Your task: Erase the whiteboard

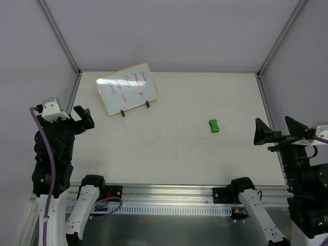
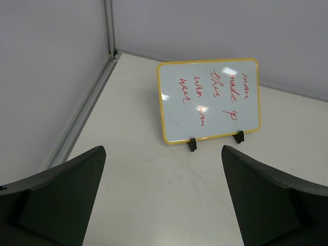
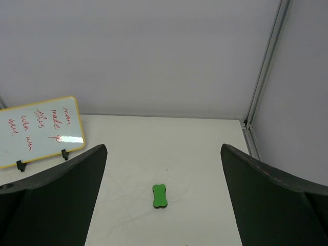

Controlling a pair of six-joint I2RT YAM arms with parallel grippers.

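Observation:
The whiteboard (image 1: 127,88) has a yellow frame and two black feet. It stands tilted at the table's far left and bears red handwriting. It also shows in the left wrist view (image 2: 210,100) and in the right wrist view (image 3: 41,130). A small green eraser (image 1: 214,126) lies flat on the table right of centre, and shows in the right wrist view (image 3: 160,196). My left gripper (image 1: 78,119) is open and empty at the left edge, facing the board (image 2: 163,154). My right gripper (image 1: 279,130) is open and empty at the right edge, facing the eraser (image 3: 164,148).
The white table (image 1: 174,154) is enclosed by grey walls with metal corner posts (image 1: 59,36) at the back left and back right (image 1: 279,41). A metal rail (image 1: 169,197) runs along the near edge between the arm bases.

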